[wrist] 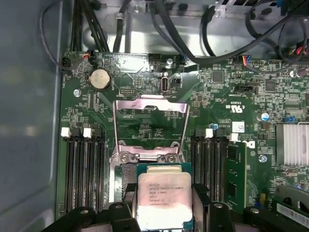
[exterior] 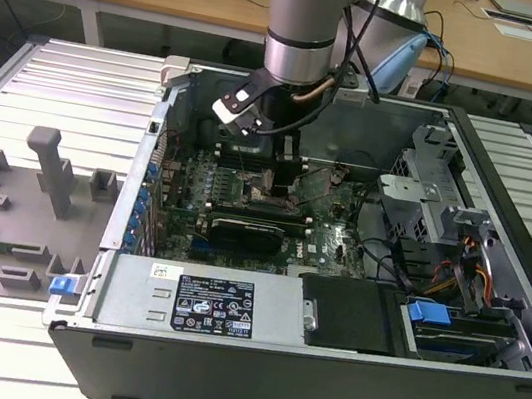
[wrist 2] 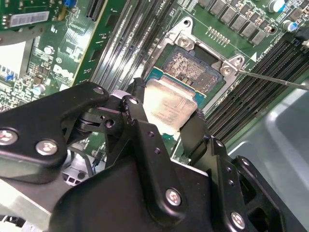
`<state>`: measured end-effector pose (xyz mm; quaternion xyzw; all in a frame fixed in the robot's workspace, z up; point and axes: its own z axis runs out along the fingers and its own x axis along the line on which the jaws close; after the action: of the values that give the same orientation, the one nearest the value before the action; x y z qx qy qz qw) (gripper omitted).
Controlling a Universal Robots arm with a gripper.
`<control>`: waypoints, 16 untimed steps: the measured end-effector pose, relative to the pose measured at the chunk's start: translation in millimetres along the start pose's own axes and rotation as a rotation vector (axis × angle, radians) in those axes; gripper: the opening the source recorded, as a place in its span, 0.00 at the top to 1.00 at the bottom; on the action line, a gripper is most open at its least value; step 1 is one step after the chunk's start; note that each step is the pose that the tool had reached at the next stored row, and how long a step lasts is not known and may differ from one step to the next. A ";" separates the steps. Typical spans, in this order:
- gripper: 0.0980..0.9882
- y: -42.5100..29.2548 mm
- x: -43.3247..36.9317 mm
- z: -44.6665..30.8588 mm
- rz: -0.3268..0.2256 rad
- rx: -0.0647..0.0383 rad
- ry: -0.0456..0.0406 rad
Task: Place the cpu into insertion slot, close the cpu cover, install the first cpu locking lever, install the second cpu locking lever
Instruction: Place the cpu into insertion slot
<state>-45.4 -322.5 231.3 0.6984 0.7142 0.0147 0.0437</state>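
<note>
Here the gripper (wrist 2: 166, 116) clasps the cpu (wrist: 163, 195), its pale face bearing fine print, close over the insertion slot (wrist 2: 189, 67). The cpu cover (wrist: 149, 104) stands swung open beyond. Memory slots (wrist: 87, 169) flank the socket, and a thin metal rod (wrist 2: 270, 79) crosses nearby.

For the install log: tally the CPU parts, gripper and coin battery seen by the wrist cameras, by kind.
cpu: 1
insertion slot: 1
cpu cover: 1
gripper: 1
coin battery: 1
Total: 5
</note>
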 end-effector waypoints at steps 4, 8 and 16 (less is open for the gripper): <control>0.50 -2.3 5.3 4.9 0.000 0.000 0.0004; 0.50 -4.6 7.7 8.5 0.000 0.000 0.0004; 0.50 -7.2 11.1 15.1 0.000 0.000 0.0030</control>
<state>-51.5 -312.1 215.2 0.6986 0.7141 0.0157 0.0426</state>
